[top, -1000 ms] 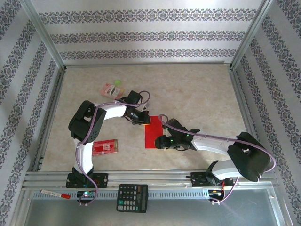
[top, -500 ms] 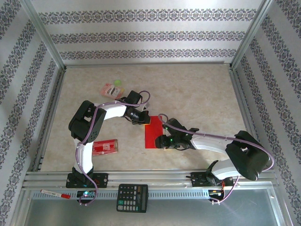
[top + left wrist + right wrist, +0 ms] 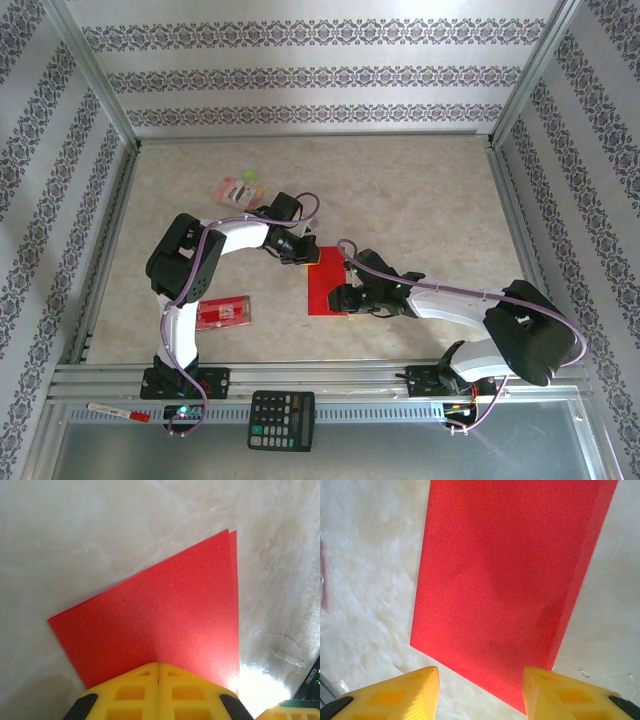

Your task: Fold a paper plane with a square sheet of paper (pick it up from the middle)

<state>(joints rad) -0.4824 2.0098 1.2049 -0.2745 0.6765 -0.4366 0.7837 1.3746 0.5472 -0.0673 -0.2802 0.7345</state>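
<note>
The red square sheet of paper (image 3: 325, 285) lies on the table folded double into a rectangle, with two layers showing at its corner (image 3: 231, 531). No paper plane is in view. My left gripper (image 3: 299, 254) is at the sheet's far left corner. Its yellow fingers (image 3: 135, 690) are shut together, their tips resting on the red paper (image 3: 165, 610). My right gripper (image 3: 341, 299) hovers at the sheet's near edge. It is open, its two yellow fingertips (image 3: 422, 685) spread much less wide than the paper (image 3: 505, 570), with nothing between them.
A smaller red packet (image 3: 222, 313) lies left of the sheet beside the left arm. A pink packet with a green piece (image 3: 237, 187) sits further back. A calculator (image 3: 281, 420) and a pen (image 3: 118, 411) rest on the metal rail in front. Metal frame rails bound the table.
The right gripper has edged slightly toward the sheet and its fingers have narrowed a little. The left arm and the paper have not moved.
</note>
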